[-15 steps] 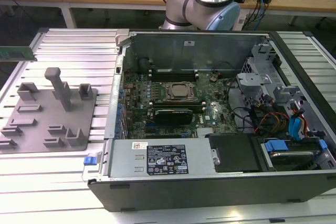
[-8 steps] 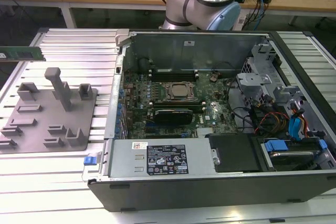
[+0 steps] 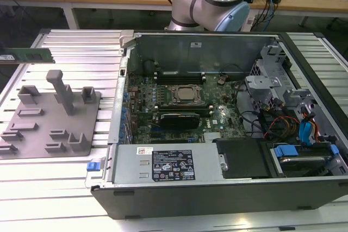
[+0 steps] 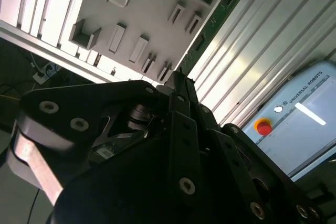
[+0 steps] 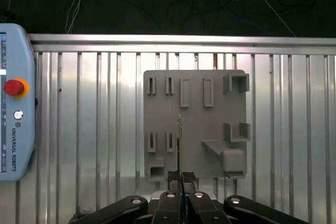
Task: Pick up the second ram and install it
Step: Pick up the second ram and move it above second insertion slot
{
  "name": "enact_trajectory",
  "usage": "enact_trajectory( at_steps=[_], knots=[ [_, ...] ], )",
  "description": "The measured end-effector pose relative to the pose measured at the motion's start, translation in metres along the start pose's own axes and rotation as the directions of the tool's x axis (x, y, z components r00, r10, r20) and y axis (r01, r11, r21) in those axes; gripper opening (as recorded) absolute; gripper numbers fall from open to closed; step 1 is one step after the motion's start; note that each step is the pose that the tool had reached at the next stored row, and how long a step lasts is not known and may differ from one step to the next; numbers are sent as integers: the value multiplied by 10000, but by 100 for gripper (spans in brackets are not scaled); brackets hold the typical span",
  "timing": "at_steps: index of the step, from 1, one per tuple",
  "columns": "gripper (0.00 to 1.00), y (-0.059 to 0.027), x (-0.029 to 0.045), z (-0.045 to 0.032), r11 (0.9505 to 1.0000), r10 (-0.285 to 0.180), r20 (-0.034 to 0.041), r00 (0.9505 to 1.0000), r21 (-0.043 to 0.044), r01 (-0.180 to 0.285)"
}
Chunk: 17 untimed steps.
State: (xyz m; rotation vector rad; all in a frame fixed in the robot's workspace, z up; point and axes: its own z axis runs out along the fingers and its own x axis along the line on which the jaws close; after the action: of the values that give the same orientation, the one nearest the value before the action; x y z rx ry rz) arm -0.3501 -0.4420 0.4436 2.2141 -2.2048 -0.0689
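One ram [image 4: 212, 24] is pinched edge-on between the gripper's [image 5: 181, 174] closed fingers, hanging over the grey holder [image 5: 194, 108], well apart from the open computer [image 3: 217, 194].

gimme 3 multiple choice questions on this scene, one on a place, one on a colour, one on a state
1. Where is the second ram? A in a motherboard slot; B outside the computer case, at the exterior view's left; C on the power supply.
2. The pendant's button is: A red; B blue; C green.
3. The pincer is: A open; B shut on the second ram; C shut on a cable.
B, it shows left of the case; A, red in both wrist views; B, the stick runs out between its fingertips.
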Motion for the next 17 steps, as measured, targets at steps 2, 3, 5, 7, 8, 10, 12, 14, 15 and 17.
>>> enact_trajectory(
  at_steps=[2,3,5,7,8,10,12,14,15,17],
  knots=[
    [9,-88,0,-4,10000,1,0,10000,0,-1],
    [9,-113,0,-4,10000,1,0,10000,1,-1],
    [9,-193,0,-9,10000,1,0,10000,-1,-1],
    [9,-261,1,-11,10000,0,0,10000,1,0],
    [9,-295,1,-13,10000,0,0,10000,0,0],
    [9,-375,1,-16,10000,1,0,10000,-1,-1],
    [9,-470,2,-19,10000,1,1,10000,1,-1],
    [9,-526,2,-22,10000,0,0,10000,0,0],
    [9,-566,2,-24,10000,0,0,10000,0,0],
    [9,-657,2,-29,10000,1,-1,10000,-1,-1]
  ],
)
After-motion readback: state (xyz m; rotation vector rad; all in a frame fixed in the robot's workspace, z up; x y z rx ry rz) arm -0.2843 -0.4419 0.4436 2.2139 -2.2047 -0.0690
